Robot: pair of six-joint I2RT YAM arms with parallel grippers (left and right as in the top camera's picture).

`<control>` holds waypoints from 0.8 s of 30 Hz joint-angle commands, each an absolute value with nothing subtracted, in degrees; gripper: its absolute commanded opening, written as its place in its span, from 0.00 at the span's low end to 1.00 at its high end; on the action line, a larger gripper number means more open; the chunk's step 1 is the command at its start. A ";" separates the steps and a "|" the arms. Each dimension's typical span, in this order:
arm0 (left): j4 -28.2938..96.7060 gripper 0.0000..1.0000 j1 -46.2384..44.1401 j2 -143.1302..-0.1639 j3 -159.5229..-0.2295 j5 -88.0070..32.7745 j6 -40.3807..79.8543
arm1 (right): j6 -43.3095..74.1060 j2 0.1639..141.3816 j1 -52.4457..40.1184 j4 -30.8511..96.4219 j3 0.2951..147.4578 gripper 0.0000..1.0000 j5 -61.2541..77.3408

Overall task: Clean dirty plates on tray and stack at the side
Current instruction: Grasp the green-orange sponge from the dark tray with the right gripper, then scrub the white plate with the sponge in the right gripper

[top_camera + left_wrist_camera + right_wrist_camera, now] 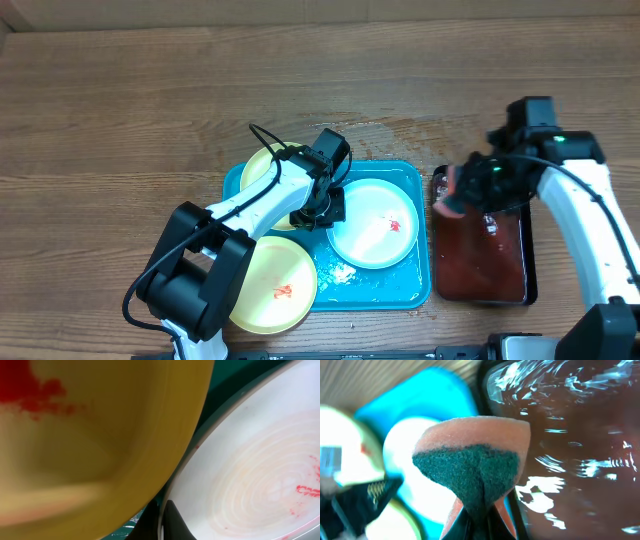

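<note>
From overhead, your turquoise tray (412,282) lies on the wooden table (120,120). The pale blue-white plate (375,225) sits in the tray's right half with a red smear right of its centre. The far yellow-green plate (258,168) is at the tray's far left corner. The near yellow-green plate (272,285) lies across the tray's near left corner, partly off it. Your left gripper (322,208) is over the tray's middle, at the pale plate's left edge. Just beside the tray's right edge lies the dark red tray (480,262), and your right gripper (468,186) holds a sponge (447,190) above its far end.

In your left wrist view, the fingers (176,521) look closed on the rim of the pale plate (250,470). A yellow-green plate (100,435) fills the left side; you cannot tell which one.

In your right wrist view, the right gripper (477,522) is clamped on the sponge (470,455), its green scouring face towards the camera. The tray (445,395) and the pale plate (405,460) are blurred behind it.
</note>
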State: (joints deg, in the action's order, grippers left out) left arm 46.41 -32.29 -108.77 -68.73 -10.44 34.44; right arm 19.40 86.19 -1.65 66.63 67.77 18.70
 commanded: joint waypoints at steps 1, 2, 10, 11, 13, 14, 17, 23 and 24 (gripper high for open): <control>46.02 0.04 -32.67 -109.40 -69.14 -9.10 35.79 | 16.12 85.49 -7.33 65.58 68.64 0.04 23.99; 46.02 0.04 -32.67 -109.40 -69.14 -9.13 35.79 | 17.89 85.52 -8.91 64.93 68.60 0.04 24.34; 45.58 0.04 -32.67 -109.40 -69.14 -11.68 35.79 | 32.69 85.89 -16.71 54.00 62.08 0.04 24.60; 45.56 0.04 -32.67 -109.40 -69.14 -11.66 35.79 | 33.30 86.11 -16.99 51.72 60.05 0.04 25.08; 45.58 0.04 -32.67 -109.40 -69.14 -11.66 35.79 | 32.86 86.74 -17.30 46.87 55.96 0.04 27.62; 45.58 0.04 -32.67 -109.40 -69.14 -11.68 35.77 | 32.60 87.20 -17.30 44.66 53.89 0.04 28.95; 45.56 0.04 -32.67 -109.40 -69.14 -11.68 35.79 | 30.48 89.49 -17.30 39.40 49.15 0.04 32.21; 45.60 0.04 -32.67 -109.40 -69.14 -11.68 35.79 | 29.63 93.08 -17.30 38.92 47.27 0.04 27.64; 45.63 0.04 -32.67 -109.40 -69.14 -11.66 35.77 | 29.98 93.30 -17.30 39.07 47.27 0.04 25.28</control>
State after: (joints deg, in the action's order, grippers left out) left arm 45.58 -32.29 -108.79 -68.73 -11.62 34.63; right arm 30.20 92.97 -17.02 39.33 46.92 28.75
